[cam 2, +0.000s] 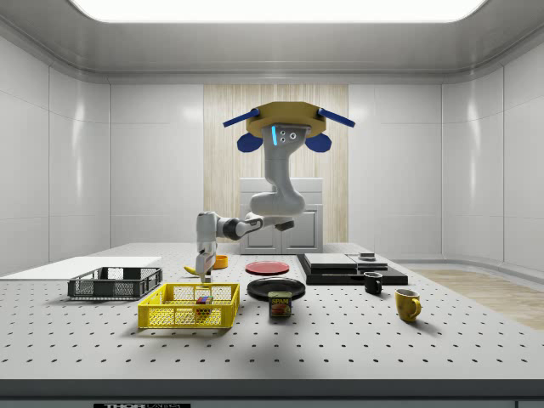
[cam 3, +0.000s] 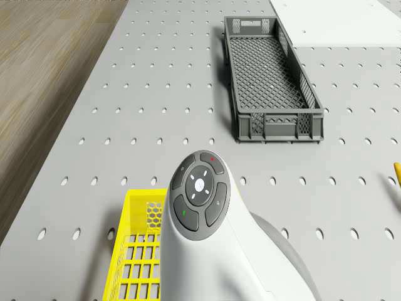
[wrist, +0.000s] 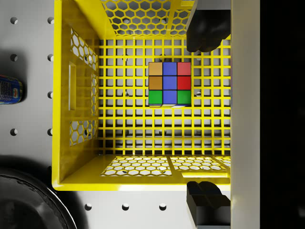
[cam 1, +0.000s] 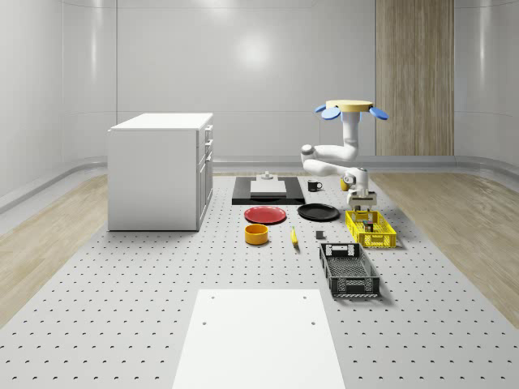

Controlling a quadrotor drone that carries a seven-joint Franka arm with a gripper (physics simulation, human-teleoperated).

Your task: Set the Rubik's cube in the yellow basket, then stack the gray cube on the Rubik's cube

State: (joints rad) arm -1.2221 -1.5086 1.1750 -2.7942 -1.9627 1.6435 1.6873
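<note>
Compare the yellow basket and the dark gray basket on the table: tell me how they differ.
The yellow basket is bright yellow, the dark gray basket near black. The yellow one holds the Rubik's cube; I see nothing in the gray one. The gripper hangs open above the yellow one; the gray one sits apart. The gray one looks longer and shallower. Both are perforated, rectangular and open-topped.

Pale glossy walls (cam 1: 243, 73), wood panel (cam 1: 413, 77) far right, wood floor (cam 1: 49, 243) flanking a perforated gray bench (cam 1: 122, 324). White cabinet (cam 1: 158, 170) standing left. Bright ceiling light (cam 2: 272, 8) overhead.
</note>
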